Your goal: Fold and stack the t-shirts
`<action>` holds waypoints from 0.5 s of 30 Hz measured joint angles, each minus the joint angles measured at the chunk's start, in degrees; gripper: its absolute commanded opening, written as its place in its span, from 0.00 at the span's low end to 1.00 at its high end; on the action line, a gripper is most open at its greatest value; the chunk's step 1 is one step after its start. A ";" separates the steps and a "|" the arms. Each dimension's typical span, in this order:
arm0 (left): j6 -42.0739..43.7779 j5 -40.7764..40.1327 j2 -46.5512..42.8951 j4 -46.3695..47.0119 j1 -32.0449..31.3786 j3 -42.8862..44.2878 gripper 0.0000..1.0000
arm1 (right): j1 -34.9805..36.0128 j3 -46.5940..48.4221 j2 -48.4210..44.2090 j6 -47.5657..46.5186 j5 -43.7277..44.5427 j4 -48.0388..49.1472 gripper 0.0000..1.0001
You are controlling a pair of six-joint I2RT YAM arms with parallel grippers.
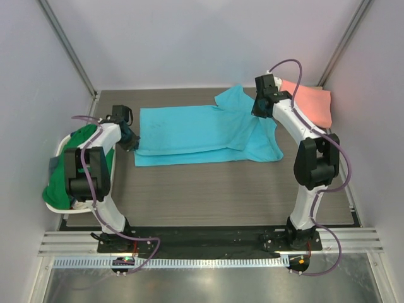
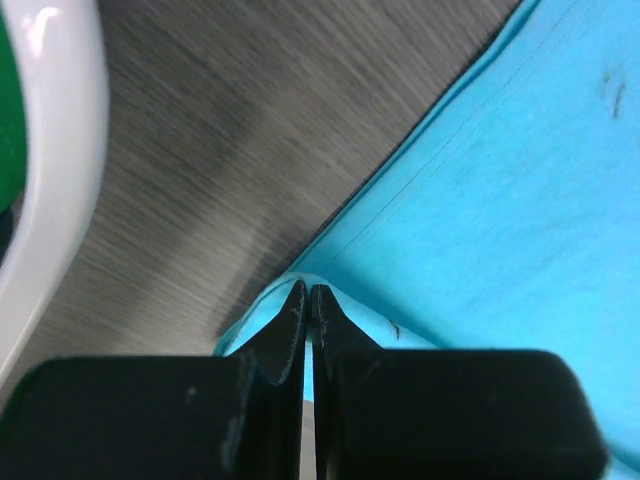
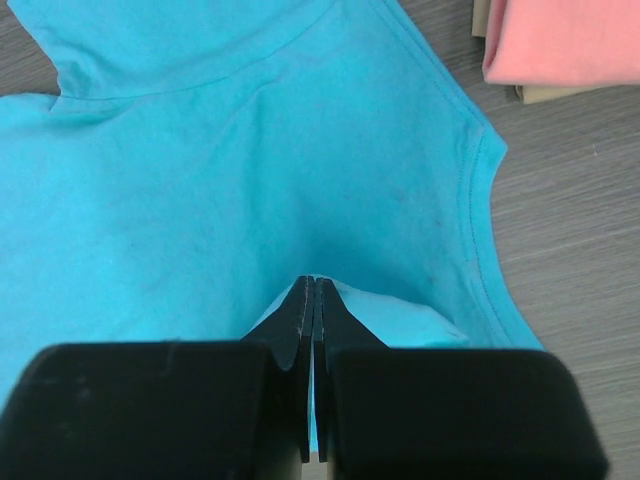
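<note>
Both arms are on the sky-blue short-sleeved cloth t-shirt (image 1: 189,129), which lies stretched across the grey wood-grain desk (image 1: 208,189) between them, one long side apparently already doubled over. The left hand (image 2: 308,295) has its fingers pressed together on the hem-end corner, and the left wrist view shows the cloth tenting up into the tips, with the layered edge running away ahead and to the right of it. The right hand (image 3: 308,285) is pinched shut on a raised ridge of fabric at the shoulder end, the curved stitched edge just beyond and to the right of its tips and a sleeve spreading off to its far left. To my eye this is a lengthwise fold in progress. To do it well, both hands should rise together and travel at one pace, so the cloth stays taut between them and the crease lands straight; any slack will let the middle sag and wrinkle. The right hand's pinch looks shallow, so a gentle lift is safer. Beyond the right hand, at its far right, sits the salmon-pink folded cloth t-shirt (image 3: 570,40), the likely stack. The green cloth t-shirt (image 1: 60,183) waits in the white plastic basket (image 2: 60,150) to the left hand's left.
</note>
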 measured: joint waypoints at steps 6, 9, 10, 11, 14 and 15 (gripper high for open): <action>0.28 0.46 3.43 -0.15 0.00 4.22 0.00 | -0.39 3.41 3.21 0.15 1.11 -0.07 0.01; 0.59 0.76 4.59 -0.28 0.00 5.97 0.00 | -0.83 4.44 4.37 0.31 1.55 -0.07 0.01; 0.79 0.83 5.05 -0.35 0.00 6.54 0.00 | -1.03 4.66 4.79 0.35 1.75 -0.07 0.01; 1.07 0.87 5.66 -0.52 0.00 7.30 0.00 | -1.09 4.94 5.22 0.46 1.95 -0.17 0.01; 1.53 0.96 8.04 -0.83 0.00 9.66 0.00 | -1.44 6.10 6.95 0.55 2.45 -0.39 0.01; 1.55 1.01 9.01 -1.03 0.00 10.60 0.00 | -1.55 6.86 7.74 0.59 2.58 -0.61 0.01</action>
